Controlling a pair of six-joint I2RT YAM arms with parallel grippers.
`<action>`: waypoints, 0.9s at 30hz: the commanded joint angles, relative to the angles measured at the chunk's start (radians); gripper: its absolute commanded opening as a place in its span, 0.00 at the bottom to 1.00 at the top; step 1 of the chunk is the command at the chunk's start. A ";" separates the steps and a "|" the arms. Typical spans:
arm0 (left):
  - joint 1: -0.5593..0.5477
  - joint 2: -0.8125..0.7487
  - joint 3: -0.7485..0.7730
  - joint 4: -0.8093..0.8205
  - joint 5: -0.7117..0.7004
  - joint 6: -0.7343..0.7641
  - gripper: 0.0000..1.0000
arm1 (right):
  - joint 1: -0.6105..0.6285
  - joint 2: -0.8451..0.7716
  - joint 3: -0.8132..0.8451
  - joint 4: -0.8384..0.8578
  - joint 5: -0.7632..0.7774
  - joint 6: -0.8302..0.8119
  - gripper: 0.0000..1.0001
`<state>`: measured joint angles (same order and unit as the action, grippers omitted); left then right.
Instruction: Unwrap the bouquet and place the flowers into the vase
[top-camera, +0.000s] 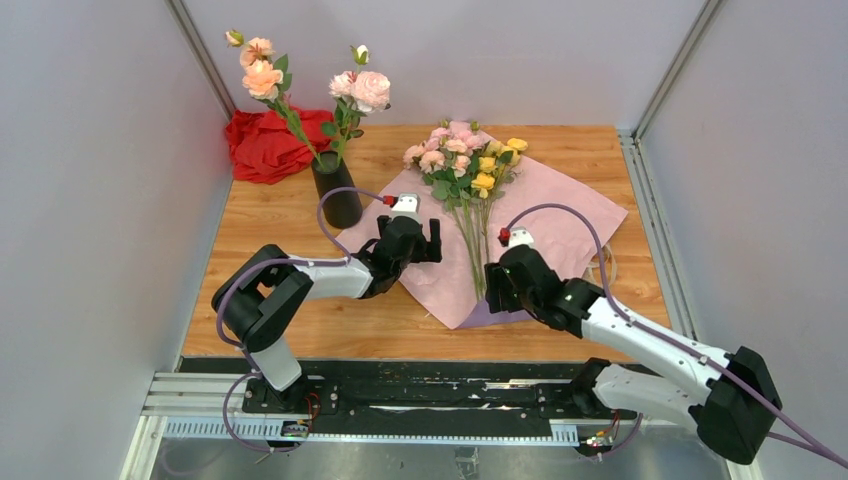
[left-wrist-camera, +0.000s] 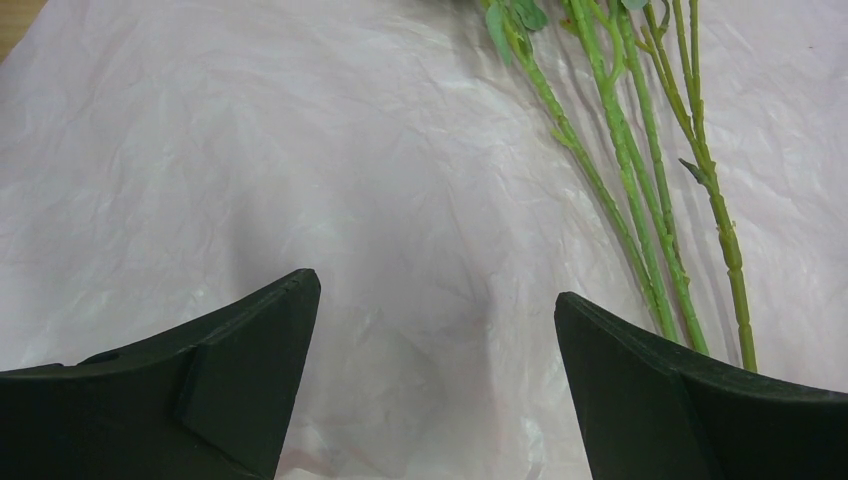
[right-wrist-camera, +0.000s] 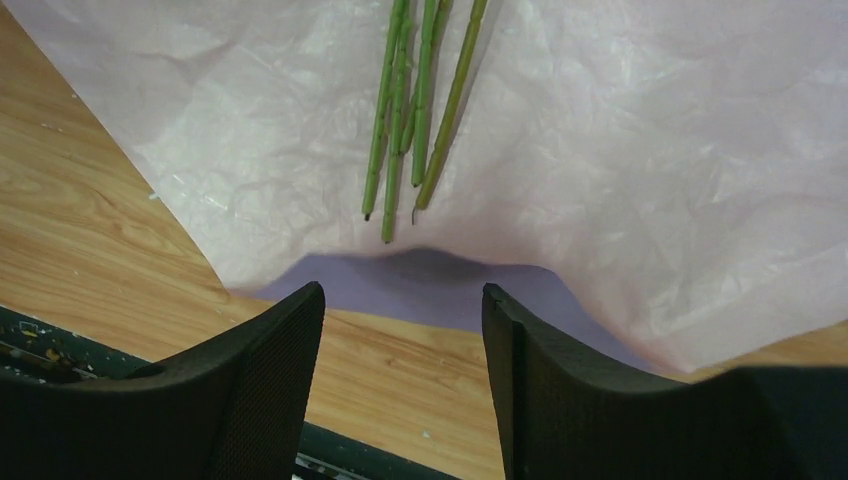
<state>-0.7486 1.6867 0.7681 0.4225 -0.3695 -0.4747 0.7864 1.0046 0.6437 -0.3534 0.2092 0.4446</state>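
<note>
The flowers lay loose on the opened paper. Their pink and yellow heads were far ahead of both sets of fingers, and the thin green stems ran back toward the arms. The cut ends stopped just ahead of the right gripper, roughly in line with the gap between its fingers. The paper's lilac corner sat below that gap. Those fingers stood well apart and held nothing.

The left gripper was spread fully wide and was also empty, over bare crumpled paper. The stems passed just beyond the finger nearer them, not between the two. We could not tell whether its tips touched the sheet.

We judged the bunch light and springy, with slim, smooth stems that would likely fan apart or slide unless pinched together. The heads looked soft and easy to crush. We thought the best hold was low on the stems where they converge, a little ahead of the right fingers. The paper looked thin and could lift with them.

The black vase stood just to the left of the left fingers. It carried two taller roses, which left a narrow mouth. A red cloth lay beyond it.
</note>
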 joint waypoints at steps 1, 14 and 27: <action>-0.005 -0.021 -0.013 0.022 0.000 0.003 1.00 | 0.045 -0.061 -0.020 -0.123 0.091 0.048 0.63; -0.006 -0.019 -0.010 0.021 -0.003 0.007 1.00 | 0.005 0.021 0.045 -0.037 0.256 -0.020 0.55; -0.005 -0.022 -0.011 0.021 -0.009 0.009 1.00 | -0.156 0.133 0.128 0.102 0.145 -0.062 0.54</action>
<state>-0.7486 1.6867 0.7662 0.4240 -0.3695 -0.4744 0.6960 1.0943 0.7448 -0.3210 0.4076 0.4149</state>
